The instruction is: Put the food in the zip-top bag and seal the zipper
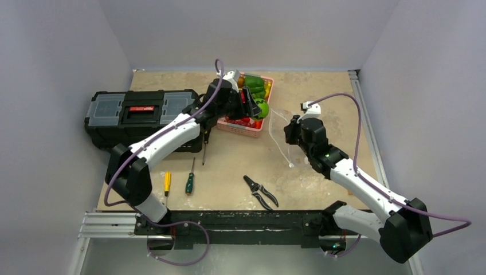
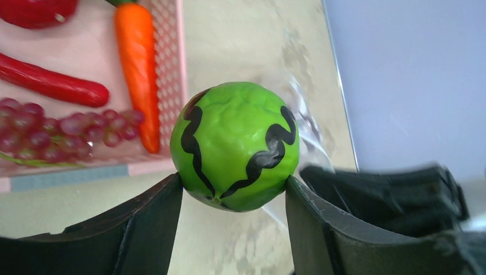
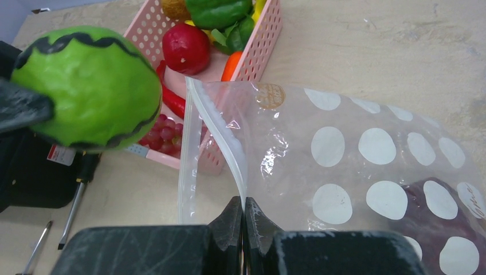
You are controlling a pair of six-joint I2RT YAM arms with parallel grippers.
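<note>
My left gripper (image 2: 234, 186) is shut on a green round fruit with black wavy stripes (image 2: 235, 146), held in the air over the right edge of the pink basket (image 2: 172, 69). In the top view the fruit (image 1: 262, 109) hangs over the basket's right edge. My right gripper (image 3: 243, 209) is shut on the zipper (image 3: 220, 126) of the clear, white-dotted zip-top bag (image 3: 344, 149), holding its mouth open toward the fruit (image 3: 86, 86). A maroon shape (image 3: 435, 206) shows through the bag. Other food lies in the basket: a green pepper (image 3: 218, 11), a red round fruit (image 3: 184, 48), a carrot (image 2: 140, 69), grapes (image 2: 57, 129).
A black toolbox (image 1: 137, 114) sits at the left under my left arm. Two screwdrivers (image 1: 167, 183) (image 1: 189, 183) and pliers (image 1: 261, 192) lie near the front edge. Another thin screwdriver (image 1: 203, 152) lies by the toolbox.
</note>
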